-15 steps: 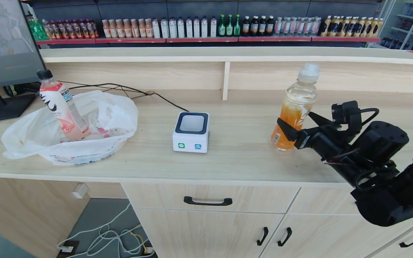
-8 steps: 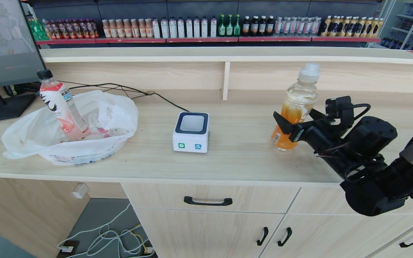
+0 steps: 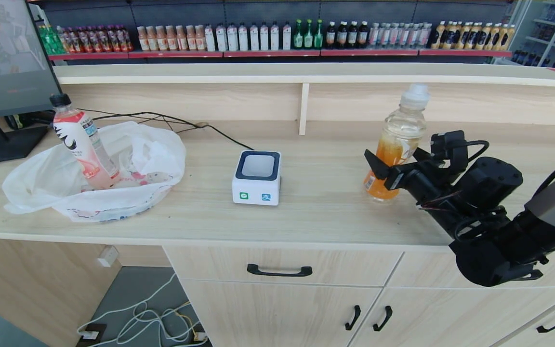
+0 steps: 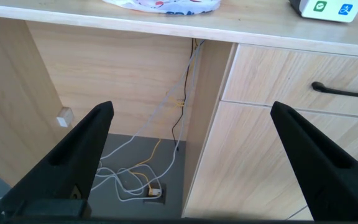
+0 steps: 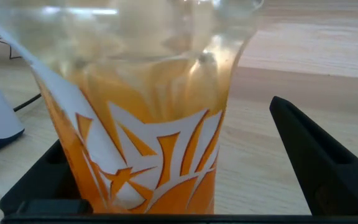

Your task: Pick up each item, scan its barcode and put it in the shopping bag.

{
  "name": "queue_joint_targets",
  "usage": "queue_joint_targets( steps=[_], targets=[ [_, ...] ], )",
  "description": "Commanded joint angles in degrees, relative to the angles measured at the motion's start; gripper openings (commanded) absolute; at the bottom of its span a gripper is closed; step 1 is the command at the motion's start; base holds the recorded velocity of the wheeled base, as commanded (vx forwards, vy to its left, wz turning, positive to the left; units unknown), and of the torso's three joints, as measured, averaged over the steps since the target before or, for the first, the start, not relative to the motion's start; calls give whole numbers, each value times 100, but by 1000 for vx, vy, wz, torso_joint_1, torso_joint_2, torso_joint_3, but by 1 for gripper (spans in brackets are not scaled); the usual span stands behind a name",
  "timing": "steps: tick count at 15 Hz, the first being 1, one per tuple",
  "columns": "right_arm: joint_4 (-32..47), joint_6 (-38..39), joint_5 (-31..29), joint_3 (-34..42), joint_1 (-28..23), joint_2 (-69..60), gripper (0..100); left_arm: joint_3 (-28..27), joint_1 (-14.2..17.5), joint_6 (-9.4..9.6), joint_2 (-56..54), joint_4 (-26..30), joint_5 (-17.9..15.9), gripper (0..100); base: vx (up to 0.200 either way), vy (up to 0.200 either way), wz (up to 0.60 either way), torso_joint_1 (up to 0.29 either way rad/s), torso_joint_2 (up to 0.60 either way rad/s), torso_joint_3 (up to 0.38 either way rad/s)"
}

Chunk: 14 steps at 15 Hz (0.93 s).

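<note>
Drink shelves (image 3: 277,36) line the back wall. Monitor (image 3: 7,58) sits far left on the counter (image 3: 316,214), black cables (image 3: 199,125) beside it.

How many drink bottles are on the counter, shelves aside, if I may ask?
2: a pink bottle in the shopping bag, an orange bottle at the right gripper. The bag may hide more.

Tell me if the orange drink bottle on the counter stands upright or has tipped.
Upright: the orange bottle stands on its base on the counter, cap on top.
</note>
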Motion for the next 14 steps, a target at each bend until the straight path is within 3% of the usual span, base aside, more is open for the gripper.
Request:
queue_joint_targets(
  steps=[1, 4, 5, 14],
  targets=[
    [-6, -4, -29, -93, 30, 116, 100, 0, 0, 1, -2, 0, 1, 100, 0, 0, 0, 0, 0, 0],
    [-6, -4, -29, -84, 30, 142, 100, 0, 0, 1, -2, 0, 1, 100, 0, 0, 0, 0, 0, 0],
    [-6, -12, -29, -93, 30, 133, 0, 0, 0, 1, -2, 0, 1, 100, 0, 0, 0, 0, 0, 0],
    [-6, -4, -29, 101, 30, -210, 0, 0, 0, -8, -2, 0, 1, 100, 0, 0, 0, 0, 0, 0]
  ],
)
